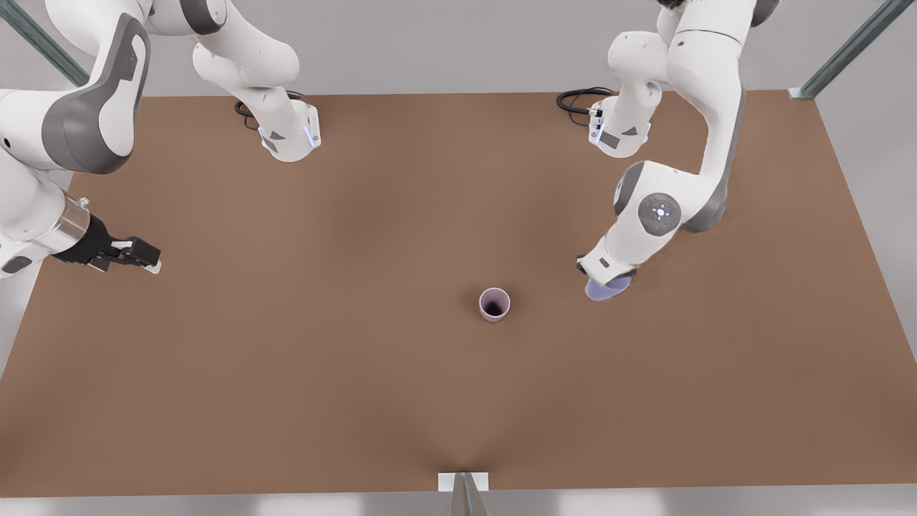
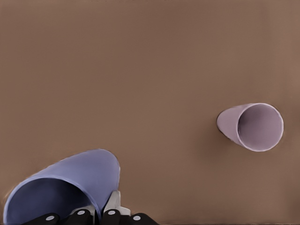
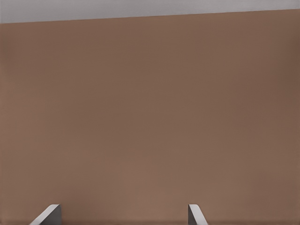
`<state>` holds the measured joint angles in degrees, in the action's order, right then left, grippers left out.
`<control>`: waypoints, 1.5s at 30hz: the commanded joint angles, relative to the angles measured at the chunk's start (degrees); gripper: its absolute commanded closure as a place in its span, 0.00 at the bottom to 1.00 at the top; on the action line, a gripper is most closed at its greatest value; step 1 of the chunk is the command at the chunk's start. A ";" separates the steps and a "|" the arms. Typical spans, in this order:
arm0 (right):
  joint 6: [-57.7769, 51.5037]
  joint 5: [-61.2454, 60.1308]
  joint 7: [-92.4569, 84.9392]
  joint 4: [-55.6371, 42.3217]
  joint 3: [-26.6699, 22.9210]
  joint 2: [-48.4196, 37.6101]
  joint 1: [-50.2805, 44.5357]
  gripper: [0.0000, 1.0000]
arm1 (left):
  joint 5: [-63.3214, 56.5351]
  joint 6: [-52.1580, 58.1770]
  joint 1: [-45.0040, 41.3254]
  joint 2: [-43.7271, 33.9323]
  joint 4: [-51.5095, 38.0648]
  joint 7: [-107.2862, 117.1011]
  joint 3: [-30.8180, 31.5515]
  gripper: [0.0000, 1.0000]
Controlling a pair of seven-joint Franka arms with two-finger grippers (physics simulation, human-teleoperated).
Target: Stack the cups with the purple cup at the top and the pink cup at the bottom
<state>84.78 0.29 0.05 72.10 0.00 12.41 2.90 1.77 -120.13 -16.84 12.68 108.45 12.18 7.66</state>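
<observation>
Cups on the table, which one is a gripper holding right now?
The purple cup. The left gripper is shut on its rim, at the front view's right. The pink cup stands alone, upright. The right gripper waits open, far off.

one pink cup [image 1: 494, 304], one purple cup [image 1: 607, 288]

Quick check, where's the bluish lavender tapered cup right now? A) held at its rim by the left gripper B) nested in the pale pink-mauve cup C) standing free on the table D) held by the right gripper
A: the left gripper pinches the wall of the bluish lavender tapered cup, with the pale pink-mauve cup standing apart on the brown table; the right gripper waits open at the front view's left.
</observation>
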 commanded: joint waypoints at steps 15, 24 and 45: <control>0.12 -0.12 -0.32 -0.81 -0.35 -0.01 0.00 0.00 | 0.86 4.12 -13.40 18.44 -25.39 40.99 0.60 0.79; -0.31 1.73 -0.23 -1.52 -0.36 -0.10 0.00 0.00 | 0.69 1.92 -13.92 20.20 -26.54 41.96 0.60 0.79; -0.14 1.64 -0.23 -1.52 -0.09 0.43 0.00 0.00 | -0.89 0.16 -13.92 21.43 -26.54 41.69 0.08 0.79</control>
<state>84.66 1.93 -0.22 70.60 -0.08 12.91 2.90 0.78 -119.38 -30.76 34.23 81.94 50.35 7.73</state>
